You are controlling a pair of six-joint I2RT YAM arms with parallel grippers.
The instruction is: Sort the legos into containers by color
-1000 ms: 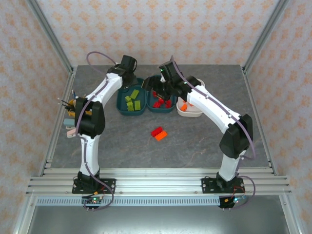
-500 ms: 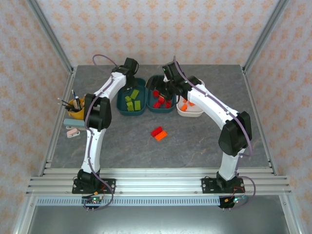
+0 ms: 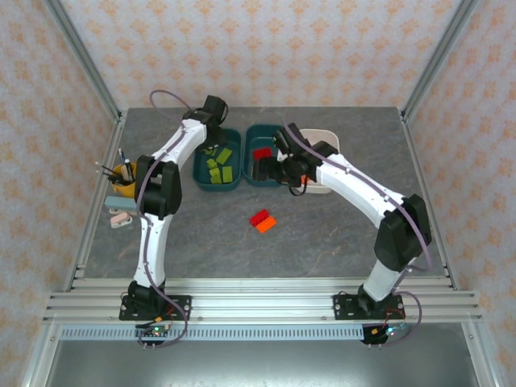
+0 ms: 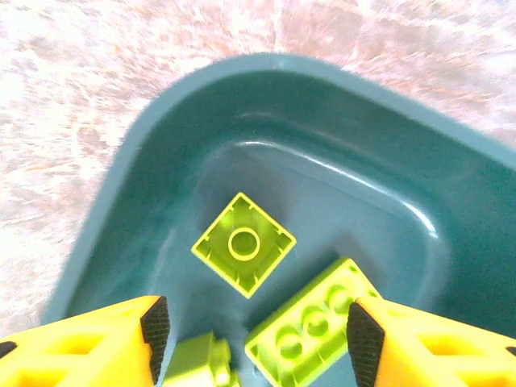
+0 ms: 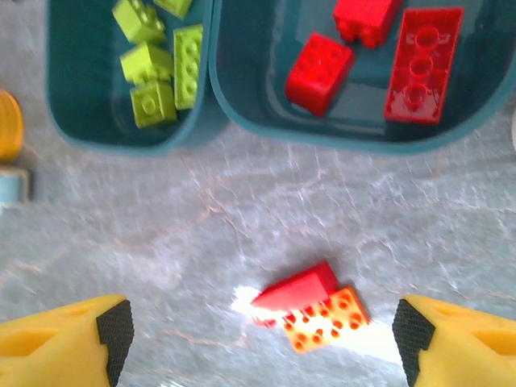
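Observation:
My left gripper [image 3: 212,129] hangs open over the far end of the left dark teal tray [image 3: 198,172]. In the left wrist view its jaws [image 4: 258,334] stand apart above lime green legos: a square one lying upside down [image 4: 243,244] and a long one [image 4: 314,322]. My right gripper [image 3: 262,171] is open over the near part of the middle teal tray [image 3: 256,130], which holds red legos [image 5: 319,72]. Between its spread fingers [image 5: 260,330] a red lego [image 5: 298,290] and an orange lego [image 5: 326,320] lie touching on the table. The right arm covers most of the white tray [image 3: 322,188].
A yellow cup of pens [image 3: 122,179] and small flat items [image 3: 119,218] stand at the table's left edge. The three trays sit side by side at the back. Metal frame posts rise at the table's corners.
The left gripper has opened over the green tray. The right gripper has opened wider and drawn back from the red tray's far side toward its near edge.

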